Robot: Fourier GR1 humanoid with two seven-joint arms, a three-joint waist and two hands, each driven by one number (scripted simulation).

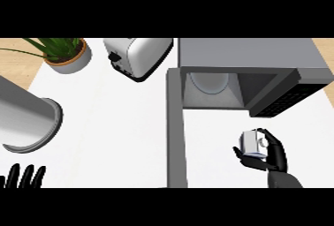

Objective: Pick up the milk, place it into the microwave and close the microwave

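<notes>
Black right hand is wrapped round the milk: fingers curled along its right side, thumb hooked under from the lower left. Milk is a small white carton, held up off the white counter, tilted a little. Grey forearm comes up from the lower edge at right, wrist bent so the palm faces left.

Milk sits in front of the microwave, just below the black control panel at the cavity's right side. It is outside the cavity, not touching the housing.

Microwave is open. Its door is swung fully out and shows as a long grey bar running down from the cavity's left corner to the lower edge. It lies to the left of the hand, well apart from it. Inside the cavity the round glass turntable is visible. Nothing lies between the milk and the opening.

Left hand at the lower left corner, fingers straight and pointing up, apart, holding nothing.

Other items: toaster just left of the microwave, potted plant at top left, large grey cylinder standing upright at the left edge. All far from the right hand.
</notes>
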